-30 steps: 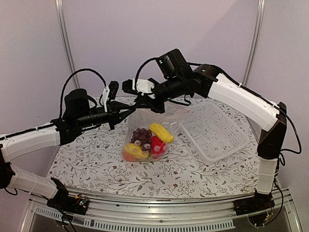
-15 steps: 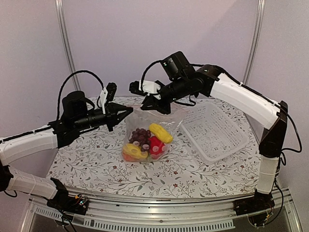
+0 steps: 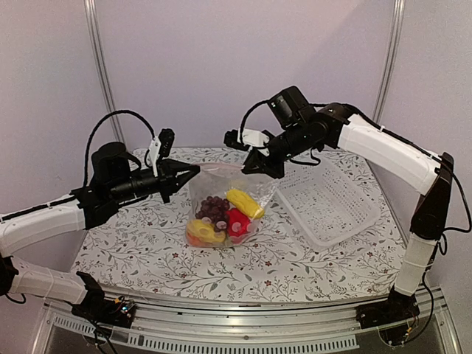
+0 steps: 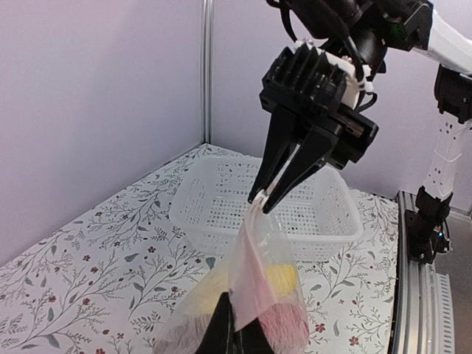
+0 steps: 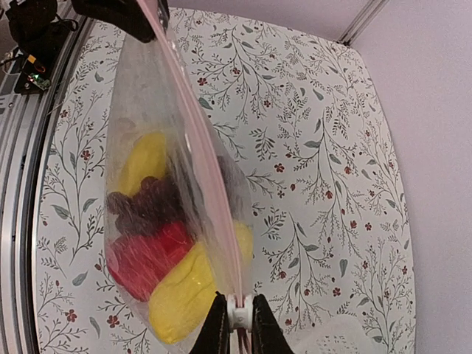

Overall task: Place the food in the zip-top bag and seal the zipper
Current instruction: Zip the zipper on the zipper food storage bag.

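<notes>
While food (image 3: pixel 221 214) sits low in the bag (image 3: pixel 254 193) on the table (image 3: pixel 133 243), we log the zipper (image 5: pixel 198 144) taut between left gripper (image 4: pixel 236 335) and right gripper (image 4: pixel 259 203), the left closed on one end, the right partway along; risk: a slipping pinch leaves it unsealed, spilling food.

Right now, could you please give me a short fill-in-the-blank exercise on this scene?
1. With the left pincer shut on one end, the right pincer is shut partway along the zip-top bag's ___.
2. The grapes inside the bag are dark ___.
3. In the top view, the white lattice basket sits to the ___ of the bag.
Missing words: zipper; purple; right.
</notes>
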`<act>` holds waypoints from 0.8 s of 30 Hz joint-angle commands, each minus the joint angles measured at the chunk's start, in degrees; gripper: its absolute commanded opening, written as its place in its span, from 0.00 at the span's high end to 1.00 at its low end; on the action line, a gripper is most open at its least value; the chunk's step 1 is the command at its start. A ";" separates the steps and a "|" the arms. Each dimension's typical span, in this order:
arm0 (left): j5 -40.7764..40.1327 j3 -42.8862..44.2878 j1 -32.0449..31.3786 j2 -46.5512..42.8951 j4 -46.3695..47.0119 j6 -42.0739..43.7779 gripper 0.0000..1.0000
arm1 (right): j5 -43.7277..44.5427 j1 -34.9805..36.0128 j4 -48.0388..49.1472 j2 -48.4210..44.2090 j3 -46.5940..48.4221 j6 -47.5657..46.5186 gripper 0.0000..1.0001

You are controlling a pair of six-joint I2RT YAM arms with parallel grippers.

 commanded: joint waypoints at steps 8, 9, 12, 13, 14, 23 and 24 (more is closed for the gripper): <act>-0.56 -1.24 2.86 -2.99 3.20 -0.06 1.00 | 4.90 -6.96 -6.57 -6.14 -8.17 1.12 0.95; -0.49 -1.30 2.95 -2.99 3.18 -0.11 1.00 | 4.90 -7.31 -6.68 -6.43 -8.85 1.11 0.95; -0.48 -1.48 3.28 -3.13 3.18 -0.14 1.00 | 4.98 -8.14 -7.09 -7.43 -10.47 0.92 0.95; -0.40 -1.50 3.37 -3.16 3.20 -0.17 1.00 | 5.06 -8.38 -7.36 -7.65 -10.84 0.87 0.95; -0.30 -1.58 3.44 -3.21 3.19 -0.18 1.00 | 5.09 -8.59 -7.51 -7.77 -11.12 0.85 0.95; -0.51 -2.05 4.08 -3.78 3.38 -0.20 1.00 | 4.98 -9.32 -8.43 -9.00 -13.05 1.11 0.95; -0.50 -2.02 4.15 -3.86 3.30 -0.20 1.00 | 4.98 -9.38 -8.51 -9.10 -13.44 1.18 0.95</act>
